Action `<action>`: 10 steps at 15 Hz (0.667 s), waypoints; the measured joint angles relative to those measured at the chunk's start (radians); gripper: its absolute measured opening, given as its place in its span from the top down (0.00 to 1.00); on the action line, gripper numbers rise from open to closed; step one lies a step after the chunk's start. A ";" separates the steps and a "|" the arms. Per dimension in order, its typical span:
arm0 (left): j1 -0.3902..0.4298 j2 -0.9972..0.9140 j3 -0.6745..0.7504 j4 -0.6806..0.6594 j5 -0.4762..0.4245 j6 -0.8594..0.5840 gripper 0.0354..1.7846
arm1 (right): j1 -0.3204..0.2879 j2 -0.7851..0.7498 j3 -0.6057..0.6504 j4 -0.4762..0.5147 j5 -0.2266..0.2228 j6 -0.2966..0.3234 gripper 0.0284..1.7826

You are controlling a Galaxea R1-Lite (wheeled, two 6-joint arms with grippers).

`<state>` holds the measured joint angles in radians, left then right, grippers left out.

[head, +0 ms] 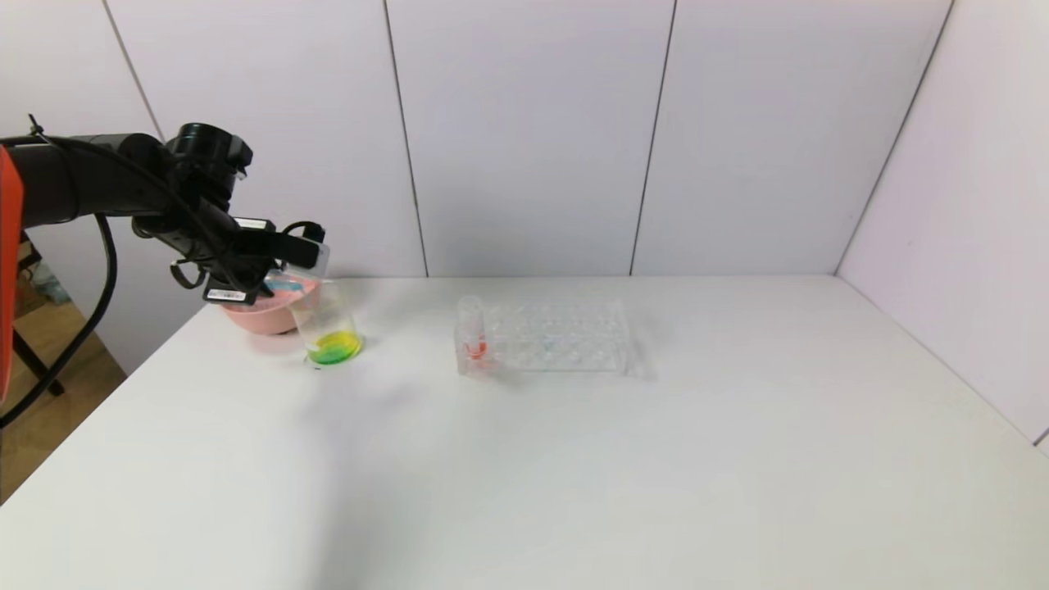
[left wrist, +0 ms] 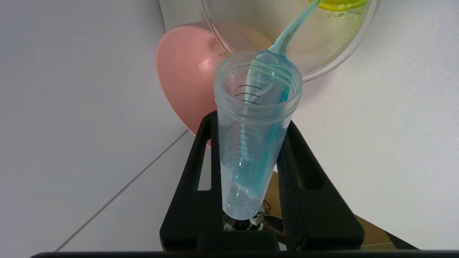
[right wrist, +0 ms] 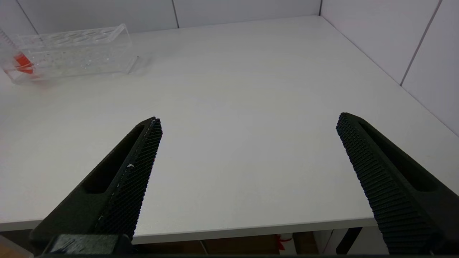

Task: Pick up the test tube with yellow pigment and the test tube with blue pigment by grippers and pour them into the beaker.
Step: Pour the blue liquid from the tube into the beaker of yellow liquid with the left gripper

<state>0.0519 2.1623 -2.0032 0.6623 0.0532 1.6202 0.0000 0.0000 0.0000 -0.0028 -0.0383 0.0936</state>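
Observation:
My left gripper [head: 305,251] is shut on the test tube with blue pigment [left wrist: 256,107], which lies tipped with its mouth over the beaker [head: 326,324]. A thin blue stream [left wrist: 294,28] runs from the tube's lip into the beaker [left wrist: 322,53], where yellow-green liquid sits at the bottom. Blue streaks line the tube's inner wall. The test tube with yellow pigment is out of view. In the right wrist view my right gripper [right wrist: 249,123] hangs open and empty over the near right table edge, far from the beaker.
A pink bowl [head: 262,315] stands just behind the beaker at the table's far left. The clear tube rack [head: 557,336] sits mid-table, with an orange-red tube [head: 473,332] at its left end. Walls close the back and right side.

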 joint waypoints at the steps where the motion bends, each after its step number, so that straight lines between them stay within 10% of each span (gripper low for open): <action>1: -0.003 0.001 0.000 0.000 0.003 0.000 0.76 | 0.000 0.000 0.000 0.000 0.000 0.000 0.00; 10: -0.030 0.004 0.000 -0.008 0.127 -0.008 0.76 | 0.000 0.000 0.000 0.000 0.000 0.000 0.00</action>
<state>0.0219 2.1662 -2.0032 0.6543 0.1804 1.6121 0.0000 0.0000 0.0000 -0.0028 -0.0383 0.0932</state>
